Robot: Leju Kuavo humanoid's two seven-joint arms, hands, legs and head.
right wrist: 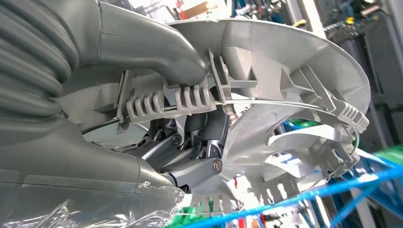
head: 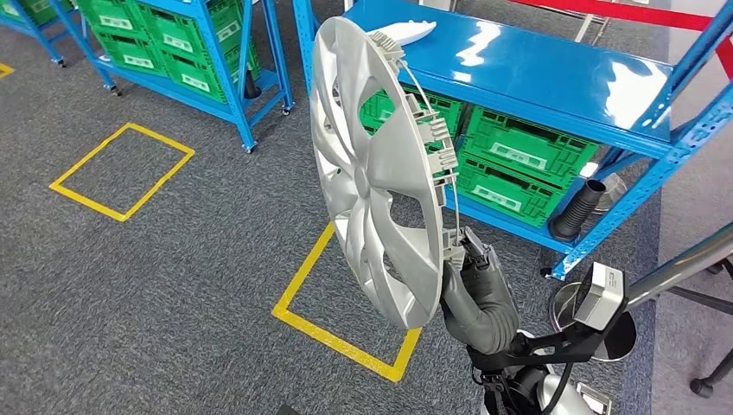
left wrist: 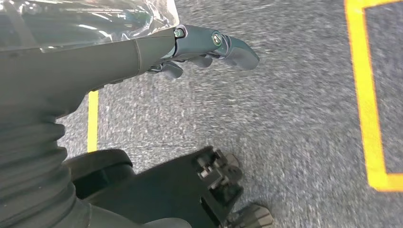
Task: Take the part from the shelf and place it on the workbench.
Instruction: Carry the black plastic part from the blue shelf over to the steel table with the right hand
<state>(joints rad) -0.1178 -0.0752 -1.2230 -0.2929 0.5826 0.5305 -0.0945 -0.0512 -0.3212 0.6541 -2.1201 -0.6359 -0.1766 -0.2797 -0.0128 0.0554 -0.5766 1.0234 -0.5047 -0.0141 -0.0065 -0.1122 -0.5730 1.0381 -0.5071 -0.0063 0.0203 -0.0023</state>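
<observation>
Left hand (left wrist: 209, 45) hangs low over grey carpet (left wrist: 285, 118), fingers loosely curled in, nothing in them; yellow floor tape (left wrist: 363, 95) beside it. On the head view's left: carpet, a yellow tape square (head: 121, 171), a blue rack (head: 186, 52) with green crates (head: 164, 35).

Centre: the part, a silver hubcap (head: 367, 173), is off the shelf and in the air, standing on edge, face turned left, ribbed back toward the blue shelf (head: 536, 73). It hangs over a second tape square (head: 346, 298). Workbench not seen here, so placing is not yet done.

Right hand (head: 471, 259) holds the hubcap at its bottom rim. In the right wrist view the thumb (right wrist: 157, 52) lies across the back rim against a clip block (right wrist: 166, 102), darker fingers (right wrist: 199, 142) reach through a spoke opening to the other side. So it is clenched on the rim, a pinch at one edge only.

Handling, my read: thin moulded plastic, light, fairly stiff but flexes at the rim. Face looks smooth, likely slippery; back has ribs, clips and a wire ring (right wrist: 285, 103), better purchase. The clips look breakable, so don't squeeze them hard. Held at one edge, the wide disc could swing or twist in the grip; the rim by a spoke opening is the sensible hold. Lay it flat, not dropped on edge.

Right: green crates (head: 519, 160) under the shelf, a black hose (head: 577, 212) on the rack's lower shelf.
</observation>
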